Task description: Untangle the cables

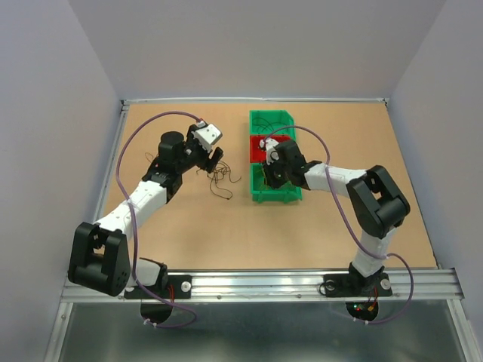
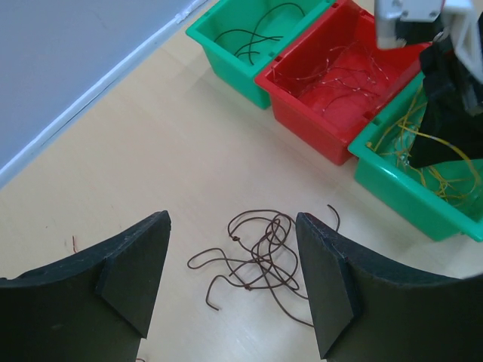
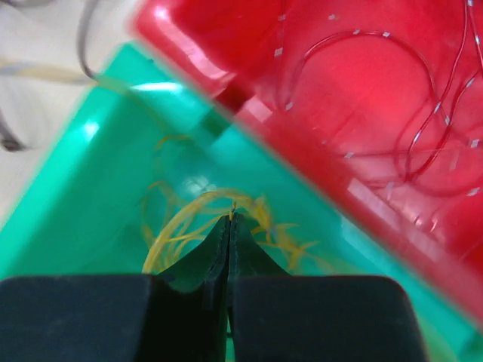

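Left of centre, top view: the left claw (image 1: pixel 215 158) hung over the table (image 1: pixel 189 226), jaws spread wide and holding nothing. Under it, low in the left wrist view, lay the brown tangle (image 2: pixel 256 260), made of loose crossing loops with a few free ends at its edges.

Right of centre stood three bins in a row. The far green bin (image 2: pixel 226 53) held dark strands (image 2: pixel 256 34). The red bin (image 2: pixel 302 128) held thin reddish wires (image 2: pixel 332 75). The near green bin (image 2: pixel 400 188) held yellow wires (image 3: pixel 189 226).

The right claw (image 3: pixel 229 220) sat low in the near green bin, jaws pressed together, tips among the yellow wires.

Judgement: the step in hand was sorting strands by colour. To do it well, pinch one free end at the tangle's edge and lift slowly, so the loops slip off instead of tightening.

Unclear: a yellow fleck showed at the right claw's tips, but it was too blurred to say whether a strand was caught. The right arm covered part of the near green bin. The tangle's crossings could not be traced.
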Robot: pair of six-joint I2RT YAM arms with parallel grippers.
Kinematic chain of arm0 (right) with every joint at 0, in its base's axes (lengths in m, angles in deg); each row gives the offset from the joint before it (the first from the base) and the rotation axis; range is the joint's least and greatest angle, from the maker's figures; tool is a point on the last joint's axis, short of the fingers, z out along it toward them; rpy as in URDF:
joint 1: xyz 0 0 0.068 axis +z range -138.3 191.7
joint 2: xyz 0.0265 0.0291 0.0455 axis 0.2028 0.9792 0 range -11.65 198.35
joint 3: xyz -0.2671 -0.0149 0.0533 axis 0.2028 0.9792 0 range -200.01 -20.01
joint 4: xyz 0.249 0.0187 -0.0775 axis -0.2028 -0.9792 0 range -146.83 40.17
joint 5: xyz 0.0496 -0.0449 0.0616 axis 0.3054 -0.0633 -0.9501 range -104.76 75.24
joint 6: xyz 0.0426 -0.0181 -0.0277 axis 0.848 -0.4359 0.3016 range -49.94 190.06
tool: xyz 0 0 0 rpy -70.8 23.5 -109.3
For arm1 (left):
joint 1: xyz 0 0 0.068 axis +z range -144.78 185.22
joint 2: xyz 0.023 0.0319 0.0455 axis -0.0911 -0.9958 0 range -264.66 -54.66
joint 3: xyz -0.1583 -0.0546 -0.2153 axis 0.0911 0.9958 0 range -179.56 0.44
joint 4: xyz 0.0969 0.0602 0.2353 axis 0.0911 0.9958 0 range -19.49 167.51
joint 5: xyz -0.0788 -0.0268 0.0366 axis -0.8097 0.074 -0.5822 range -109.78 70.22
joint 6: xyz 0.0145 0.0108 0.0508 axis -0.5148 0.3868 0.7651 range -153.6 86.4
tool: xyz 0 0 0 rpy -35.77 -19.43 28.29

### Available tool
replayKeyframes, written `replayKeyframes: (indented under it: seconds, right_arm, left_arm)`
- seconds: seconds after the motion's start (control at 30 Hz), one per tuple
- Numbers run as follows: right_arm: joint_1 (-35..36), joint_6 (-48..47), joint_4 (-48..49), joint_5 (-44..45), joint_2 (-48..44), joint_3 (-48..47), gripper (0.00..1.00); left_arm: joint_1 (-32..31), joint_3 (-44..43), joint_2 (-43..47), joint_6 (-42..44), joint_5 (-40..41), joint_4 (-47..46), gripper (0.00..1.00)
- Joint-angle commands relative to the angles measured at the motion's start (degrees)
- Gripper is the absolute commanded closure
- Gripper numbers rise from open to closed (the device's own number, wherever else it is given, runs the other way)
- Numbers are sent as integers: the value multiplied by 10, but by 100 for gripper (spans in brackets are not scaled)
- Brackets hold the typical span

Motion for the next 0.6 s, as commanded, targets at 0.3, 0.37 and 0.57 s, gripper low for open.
replayKeyframes:
  seconds: [0.3, 0.37, 0.57]
  right_arm:
    - [5, -28, -32, 23, -12, -49, 88]
    - [4, -18, -29, 32, -42, -43, 80]
    - [7, 22, -28, 78, -112, -12, 68]
  left_arm:
    - [-12, 5, 8, 13, 11, -11, 21]
    - [-13, 3, 5, 13, 14, -11, 21]
    - [-15, 0, 2, 14, 19, -9, 21]
